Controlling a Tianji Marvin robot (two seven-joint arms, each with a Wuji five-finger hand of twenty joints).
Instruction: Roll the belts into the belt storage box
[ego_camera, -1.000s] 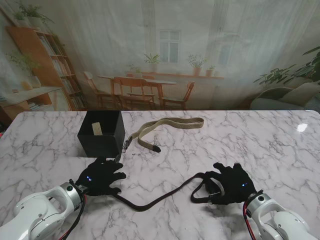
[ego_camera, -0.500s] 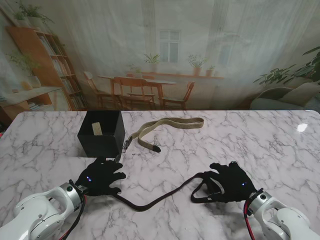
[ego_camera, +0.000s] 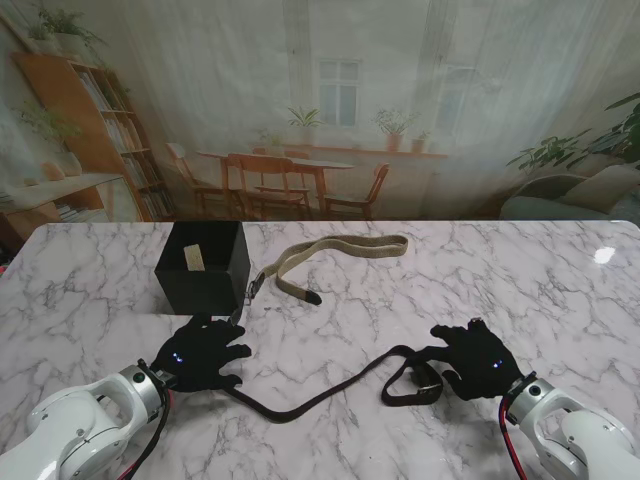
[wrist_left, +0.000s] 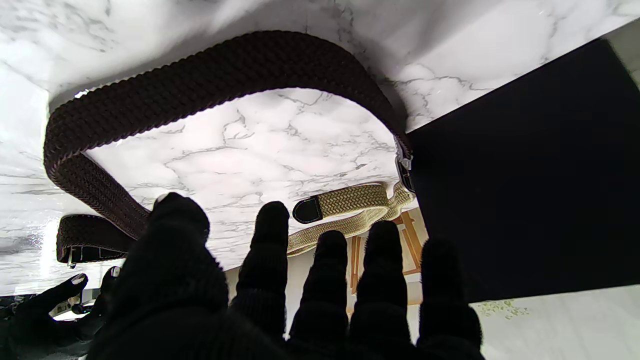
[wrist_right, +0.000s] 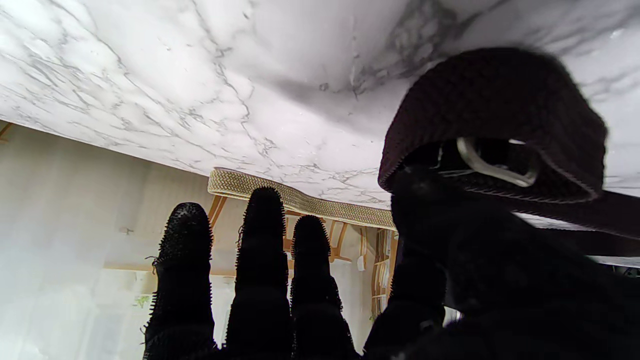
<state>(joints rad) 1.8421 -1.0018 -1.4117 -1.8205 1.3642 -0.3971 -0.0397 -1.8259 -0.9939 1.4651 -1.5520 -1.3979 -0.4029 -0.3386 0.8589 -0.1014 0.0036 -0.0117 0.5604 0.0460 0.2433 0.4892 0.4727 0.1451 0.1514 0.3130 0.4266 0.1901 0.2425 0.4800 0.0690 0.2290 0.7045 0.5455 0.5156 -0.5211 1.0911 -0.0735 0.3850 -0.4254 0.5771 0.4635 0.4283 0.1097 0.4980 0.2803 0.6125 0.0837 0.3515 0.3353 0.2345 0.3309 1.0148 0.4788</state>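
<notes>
dark belt (ego_camera: 330, 390) folded end touches the right hand (ego_camera: 478, 360), fingers spread; left hand (ego_camera: 205, 352) flat, fingers apart.

Marble table (ego_camera: 560, 290): box (ego_camera: 203, 266), two belts (ego_camera: 330, 385).

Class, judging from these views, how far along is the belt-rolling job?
Done: nothing; the black square storage box holds no belt. On the table: the dark brown braided belt, its buckle end looped beside the right hand; left hand covers its other end. Left: the tan woven belt, untouched.
</notes>
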